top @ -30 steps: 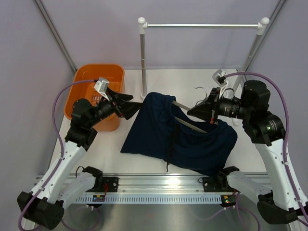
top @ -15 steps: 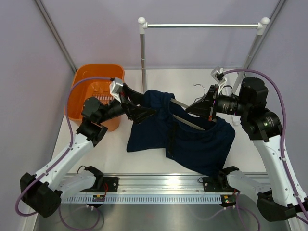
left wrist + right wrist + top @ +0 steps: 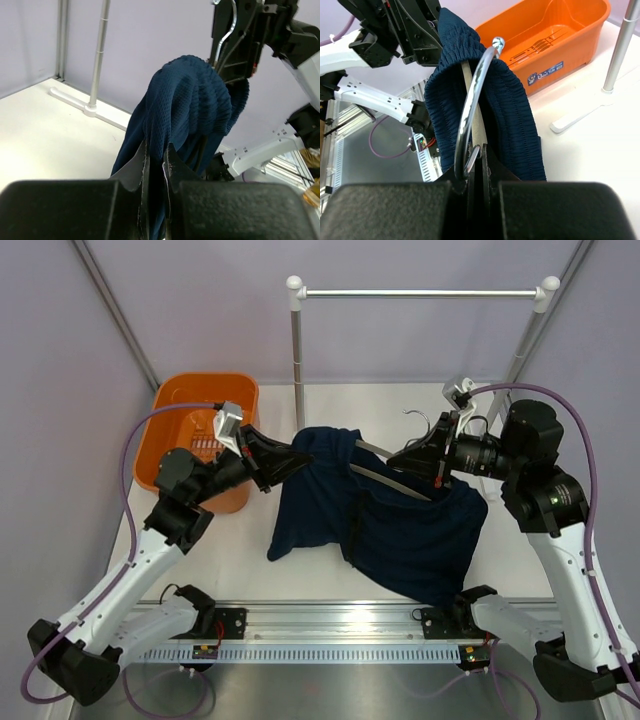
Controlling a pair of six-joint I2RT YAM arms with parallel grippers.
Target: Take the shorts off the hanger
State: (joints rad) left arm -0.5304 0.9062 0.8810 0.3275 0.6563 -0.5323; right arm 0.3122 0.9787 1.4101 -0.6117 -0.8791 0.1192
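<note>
In left tool [image 3: 156, 156], shorts [image 3: 192, 100] edge; right tool [image 3: 478, 156] grips hanger [image 3: 479, 75]

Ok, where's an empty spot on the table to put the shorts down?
Bare table lies front left, between the orange basket and the shorts, and at the back between the posts of the rail stand. The middle is crowded: the left gripper pinches the shorts, the right gripper the hanger.
</note>
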